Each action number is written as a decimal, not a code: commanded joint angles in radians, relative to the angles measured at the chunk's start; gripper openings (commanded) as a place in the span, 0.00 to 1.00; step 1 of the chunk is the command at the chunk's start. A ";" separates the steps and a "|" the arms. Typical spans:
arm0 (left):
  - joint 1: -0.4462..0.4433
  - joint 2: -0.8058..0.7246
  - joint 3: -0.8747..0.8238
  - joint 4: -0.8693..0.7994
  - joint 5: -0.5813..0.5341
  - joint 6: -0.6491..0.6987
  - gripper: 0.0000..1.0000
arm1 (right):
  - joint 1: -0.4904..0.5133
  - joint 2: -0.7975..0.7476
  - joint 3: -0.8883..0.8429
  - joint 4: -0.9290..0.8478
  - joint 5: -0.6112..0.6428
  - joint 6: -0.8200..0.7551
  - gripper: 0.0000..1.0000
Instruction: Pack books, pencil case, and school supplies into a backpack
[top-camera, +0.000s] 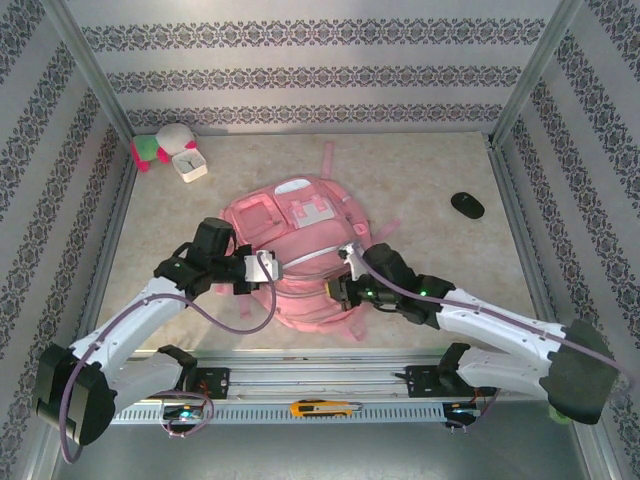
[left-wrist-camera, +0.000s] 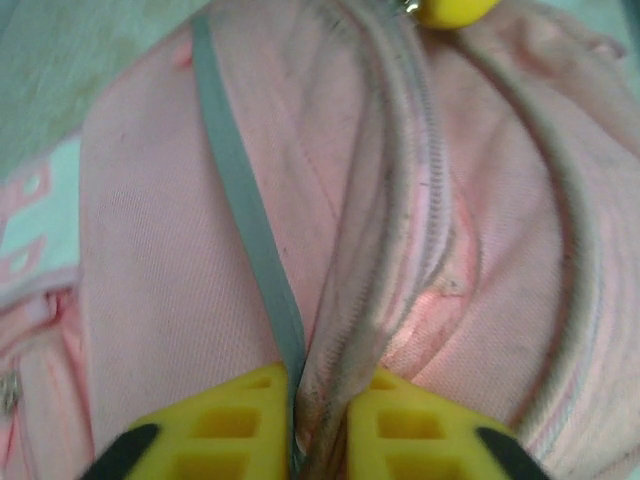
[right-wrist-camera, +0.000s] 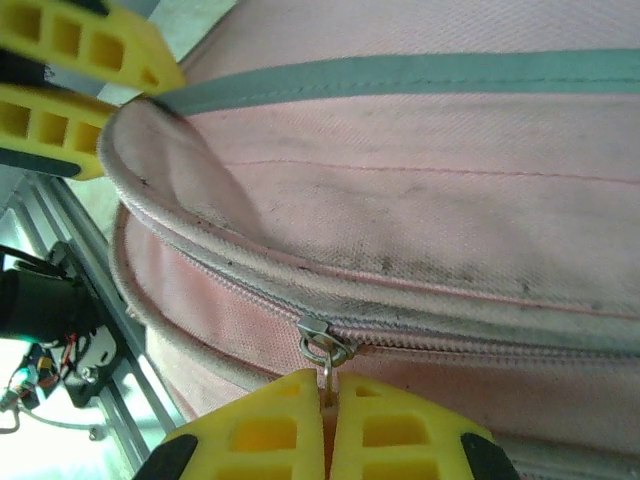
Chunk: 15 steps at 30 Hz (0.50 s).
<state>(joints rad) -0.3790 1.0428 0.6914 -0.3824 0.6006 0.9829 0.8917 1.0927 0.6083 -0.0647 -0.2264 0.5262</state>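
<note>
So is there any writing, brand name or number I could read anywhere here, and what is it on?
No word, brand, number or sign can be read in these pictures.
On the clock, the marks on the face are too small to read.
On the backpack, the pale patches show no lettering that can be made out.

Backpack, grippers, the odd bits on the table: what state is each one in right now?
backpack: lying flat, front pockets up.
left gripper: shut on a fold of the backpack.
right gripper: shut on the zip pull.
black oval object: lying loose, apart from the backpack.
white clock: resting beside a plush toy, untouched.
</note>
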 joint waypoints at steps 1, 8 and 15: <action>0.057 -0.042 0.035 -0.112 -0.148 -0.054 0.30 | 0.049 0.053 0.010 0.042 0.022 0.045 0.00; -0.018 -0.263 -0.051 -0.033 -0.087 -0.259 0.55 | 0.055 0.118 0.058 0.033 -0.002 0.005 0.00; -0.254 -0.240 -0.054 0.026 -0.224 -0.301 0.58 | 0.055 0.141 0.073 0.036 -0.019 0.004 0.00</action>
<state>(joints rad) -0.5613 0.7601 0.6407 -0.4114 0.4580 0.7235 0.9386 1.2201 0.6510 -0.0376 -0.2199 0.5434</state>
